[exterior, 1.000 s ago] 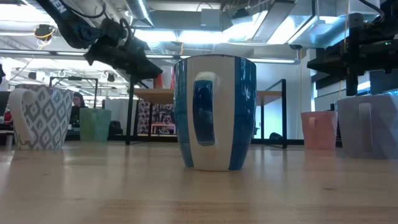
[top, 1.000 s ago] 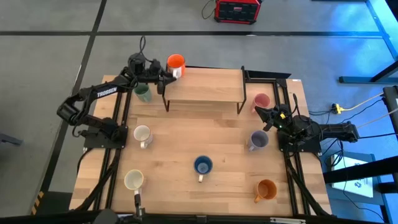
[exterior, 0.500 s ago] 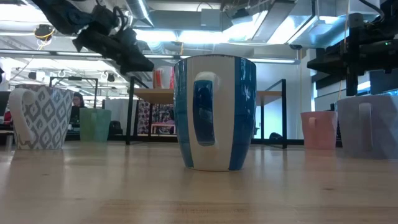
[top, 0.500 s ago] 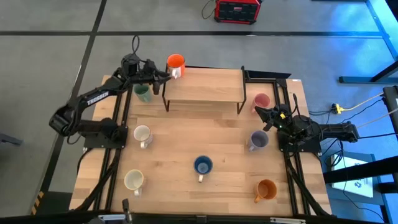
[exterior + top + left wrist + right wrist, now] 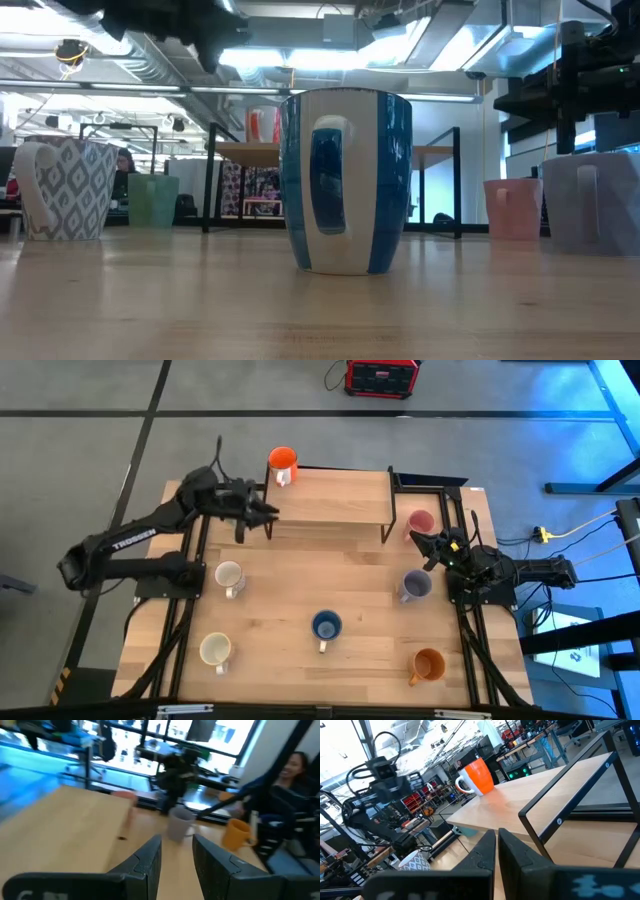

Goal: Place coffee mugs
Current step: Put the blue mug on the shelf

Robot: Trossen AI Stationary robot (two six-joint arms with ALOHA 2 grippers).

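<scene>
Coffee mugs: the orange-red mug (image 5: 283, 459) stands upright on the far left corner of the raised wooden shelf (image 5: 330, 498), handle toward the shelf's near edge; nothing holds it. Also seen in the right wrist view (image 5: 479, 775).

On the tabletop (image 5: 300, 585) below:
- pink mug (image 5: 420, 522), far right, just beside the shelf's right leg
- lavender mug (image 5: 415, 584), right edge, mid-depth
- amber mug (image 5: 427, 664), near right corner
- dark blue mug (image 5: 325, 626), centre, toward the near edge; fills the low view (image 5: 346, 180)
- patterned white mug (image 5: 229, 576), left side, mid-depth
- cream mug (image 5: 215, 650), near left corner
- sage green mug (image 5: 153, 199), visible in the low view, far left, and partly in the right wrist view; in the high view the left arm covers it.

Left gripper (image 5: 262, 512): hovers off the shelf's left end, above the tabletop, well apart from the orange-red mug. Jaws a little apart, holding nothing (left wrist view (image 5: 176, 851)).

Right gripper (image 5: 424, 543): rests at the right edge between the pink and lavender mugs. Jaws nearly closed with a thin gap, empty (right wrist view (image 5: 497, 846)).
</scene>
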